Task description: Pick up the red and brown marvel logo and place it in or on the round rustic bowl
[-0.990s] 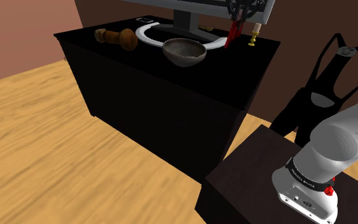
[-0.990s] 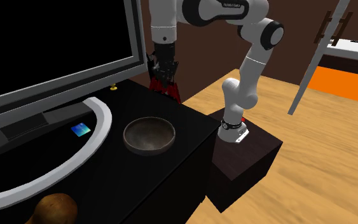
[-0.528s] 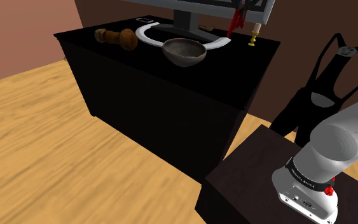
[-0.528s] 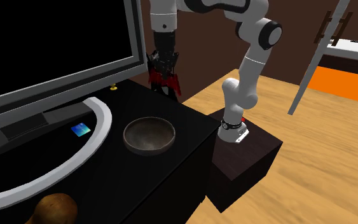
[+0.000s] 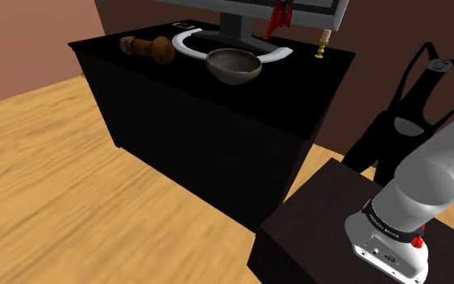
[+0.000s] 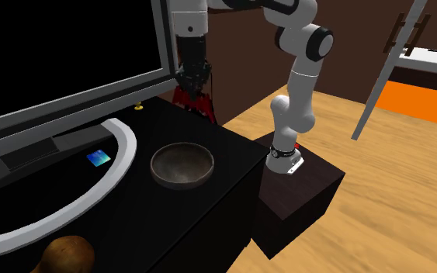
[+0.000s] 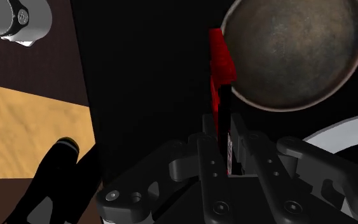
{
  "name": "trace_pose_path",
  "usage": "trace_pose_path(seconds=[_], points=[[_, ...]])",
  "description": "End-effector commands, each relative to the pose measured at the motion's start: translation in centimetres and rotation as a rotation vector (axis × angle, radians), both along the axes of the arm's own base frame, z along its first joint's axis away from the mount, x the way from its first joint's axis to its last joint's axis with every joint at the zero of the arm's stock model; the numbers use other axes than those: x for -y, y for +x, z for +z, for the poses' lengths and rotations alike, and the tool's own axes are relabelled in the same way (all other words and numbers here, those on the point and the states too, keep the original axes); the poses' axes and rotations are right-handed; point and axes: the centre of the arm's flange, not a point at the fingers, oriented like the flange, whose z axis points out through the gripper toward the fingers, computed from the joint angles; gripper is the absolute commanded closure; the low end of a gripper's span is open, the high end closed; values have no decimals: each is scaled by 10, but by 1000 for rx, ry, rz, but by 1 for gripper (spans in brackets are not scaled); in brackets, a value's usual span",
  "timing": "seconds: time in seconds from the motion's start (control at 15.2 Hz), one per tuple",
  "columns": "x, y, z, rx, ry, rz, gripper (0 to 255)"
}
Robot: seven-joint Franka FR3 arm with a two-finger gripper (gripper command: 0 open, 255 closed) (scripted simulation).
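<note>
The red marvel logo (image 7: 220,67) is a thin flat piece standing on edge between my fingers. My black gripper (image 7: 226,156) is shut on its end. In the second exterior view the gripper (image 6: 194,85) hangs in the air with the logo (image 6: 194,101) below it, above the far end of the black cabinet (image 6: 232,155). The round grey-brown bowl (image 6: 182,165) sits upright on the cabinet, nearer that camera than the logo. In the shoulder view the logo (image 5: 280,18) is up in front of the monitor, behind and to the right of the bowl (image 5: 233,64).
A monitor (image 6: 61,54) with a white curved foot (image 6: 123,147) stands close behind the bowl. A brown wooden piece (image 5: 148,48) lies at the cabinet's left end, and a small yellow object (image 5: 322,48) at its back right. My dark stand (image 5: 330,218) sits beside the cabinet.
My gripper has risen with the logo and moved toward the shoulder view's left, closer to the bowl. The bowl has not moved.
</note>
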Motion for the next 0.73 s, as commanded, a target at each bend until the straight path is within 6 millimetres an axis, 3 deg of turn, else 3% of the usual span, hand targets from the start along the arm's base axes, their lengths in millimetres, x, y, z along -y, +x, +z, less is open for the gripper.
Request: trace_pose_path(seconds=[0.0,0.53,0.66], points=[[-17,20,6,0,1,-1,255],[-84,101,17,0,1,-1,255],[-88,106,12,0,1,-1,255]])
